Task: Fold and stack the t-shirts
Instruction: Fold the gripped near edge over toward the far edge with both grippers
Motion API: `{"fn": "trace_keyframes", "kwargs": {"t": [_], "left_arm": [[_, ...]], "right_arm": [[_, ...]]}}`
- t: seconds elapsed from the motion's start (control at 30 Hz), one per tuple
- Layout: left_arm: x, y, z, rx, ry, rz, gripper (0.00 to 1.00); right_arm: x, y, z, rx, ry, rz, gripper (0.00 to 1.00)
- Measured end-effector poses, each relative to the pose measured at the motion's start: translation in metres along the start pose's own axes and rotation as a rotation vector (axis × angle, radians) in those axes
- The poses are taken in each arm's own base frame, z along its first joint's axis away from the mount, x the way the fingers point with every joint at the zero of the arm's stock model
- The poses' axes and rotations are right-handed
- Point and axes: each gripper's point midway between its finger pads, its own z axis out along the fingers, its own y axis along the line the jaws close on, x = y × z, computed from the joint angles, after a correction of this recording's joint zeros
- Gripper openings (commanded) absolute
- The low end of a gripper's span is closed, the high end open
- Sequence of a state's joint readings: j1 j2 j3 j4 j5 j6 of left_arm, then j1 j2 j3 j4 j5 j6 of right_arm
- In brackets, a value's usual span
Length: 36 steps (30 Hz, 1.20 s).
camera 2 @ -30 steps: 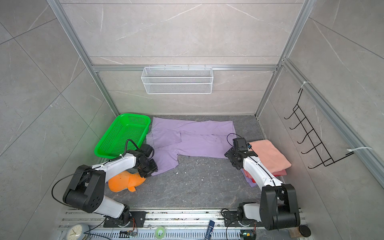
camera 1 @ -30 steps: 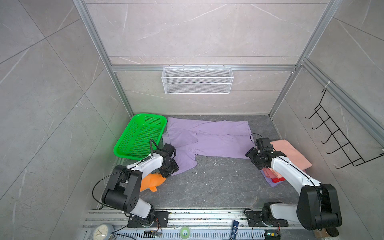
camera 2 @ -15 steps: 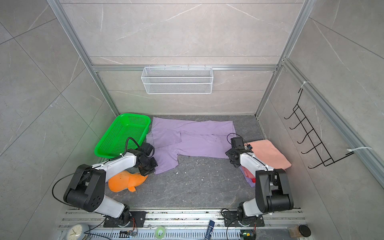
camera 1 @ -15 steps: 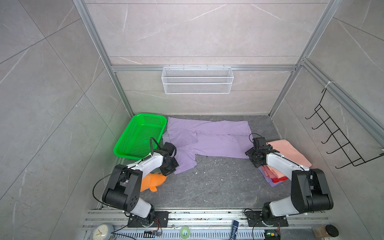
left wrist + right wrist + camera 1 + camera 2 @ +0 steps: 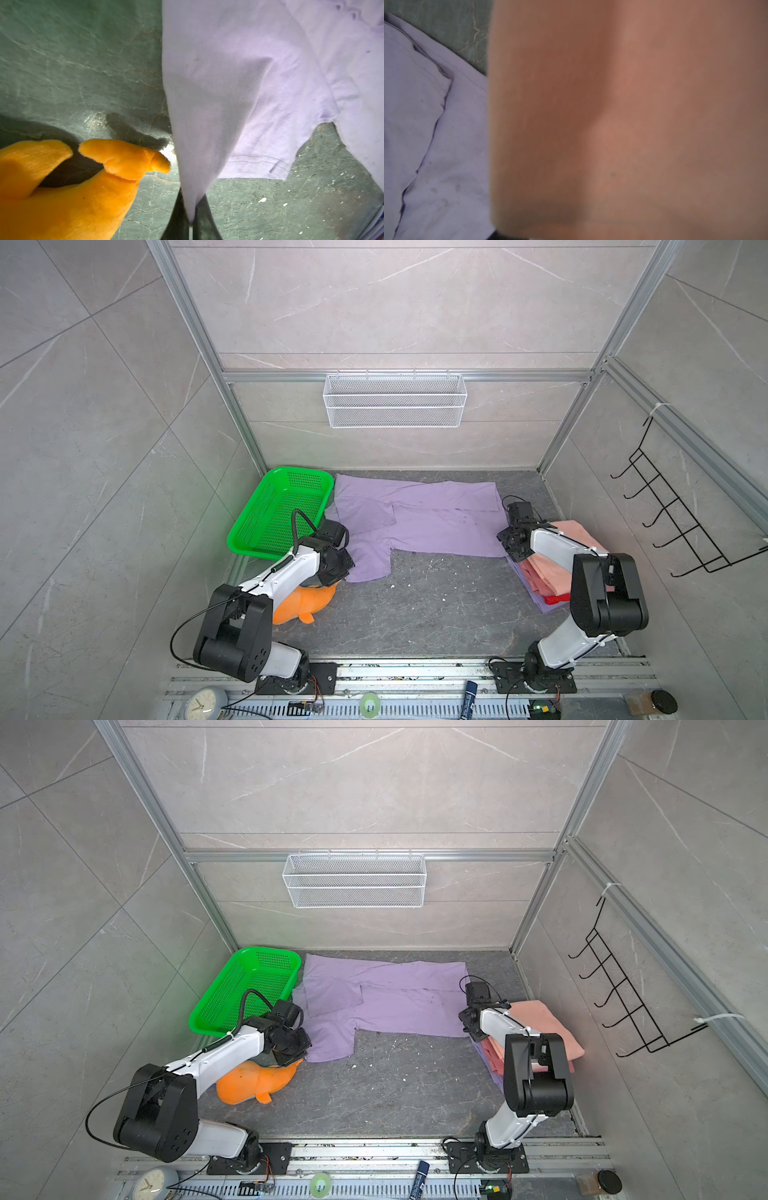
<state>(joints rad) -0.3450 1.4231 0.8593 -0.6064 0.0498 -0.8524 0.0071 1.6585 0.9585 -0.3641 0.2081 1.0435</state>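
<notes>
A lilac t-shirt (image 5: 428, 522) (image 5: 395, 1002) lies spread flat at the back of the floor. My left gripper (image 5: 190, 216) is shut on its near left corner, and the cloth (image 5: 239, 83) rises as a taut peak from between the fingers. In both top views that gripper (image 5: 343, 568) (image 5: 301, 1048) sits at the shirt's front left edge. My right gripper (image 5: 508, 545) (image 5: 467, 1025) is low at the shirt's front right corner, beside a folded stack: salmon-pink t-shirt (image 5: 544, 576) (image 5: 540, 1019) over red (image 5: 555, 598) over lilac. Blurred pink cloth (image 5: 633, 124) fills the right wrist view and hides the jaws.
A green perforated basket (image 5: 282, 510) stands at the back left. An orange plush dolphin (image 5: 303, 601) (image 5: 62, 197) lies under my left forearm, close to the pinched corner. A white wire basket (image 5: 395, 400) hangs on the back wall, a black hook rack (image 5: 673, 522) on the right wall.
My left jaws have closed on the lilac shirt's corner. My right arm's elbow has swung in over the folded stack while its gripper stayed by the shirt's right corner.
</notes>
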Motion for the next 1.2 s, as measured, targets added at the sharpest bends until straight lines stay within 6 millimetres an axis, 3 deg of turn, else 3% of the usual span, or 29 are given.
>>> {"fn": "trace_keyframes", "kwargs": {"t": [0.13, 0.3, 0.43, 0.57, 0.7, 0.8, 0.97, 1.2], "left_arm": [[-0.004, -0.004, -0.003, 0.011, -0.012, -0.001, 0.00], [-0.005, -0.004, -0.003, 0.012, -0.010, -0.002, 0.00], [-0.007, -0.008, -0.003, 0.016, -0.012, -0.001, 0.00], [-0.013, -0.014, -0.008, 0.031, -0.027, 0.000, 0.00], [-0.025, -0.027, -0.019, 0.066, -0.056, 0.002, 0.00], [-0.044, -0.043, -0.035, 0.110, -0.099, 0.017, 0.00], [-0.102, -0.084, -0.064, 0.190, -0.193, 0.066, 0.00], [-0.177, -0.119, -0.060, 0.233, -0.249, 0.099, 0.00]], "right_arm": [[0.004, -0.001, 0.000, -0.002, 0.019, -0.001, 0.53], [0.008, -0.002, 0.003, -0.002, 0.039, -0.006, 0.20], [0.011, 0.000, 0.002, -0.011, 0.063, -0.024, 0.06], [0.009, 0.007, -0.010, -0.033, 0.078, -0.053, 0.00], [-0.002, 0.022, -0.035, -0.108, 0.053, -0.047, 0.00], [-0.011, 0.035, -0.045, -0.148, 0.038, -0.030, 0.00], [-0.030, 0.065, -0.046, -0.190, 0.028, 0.002, 0.00], [-0.054, 0.092, -0.027, -0.195, 0.021, 0.070, 0.00]]}}
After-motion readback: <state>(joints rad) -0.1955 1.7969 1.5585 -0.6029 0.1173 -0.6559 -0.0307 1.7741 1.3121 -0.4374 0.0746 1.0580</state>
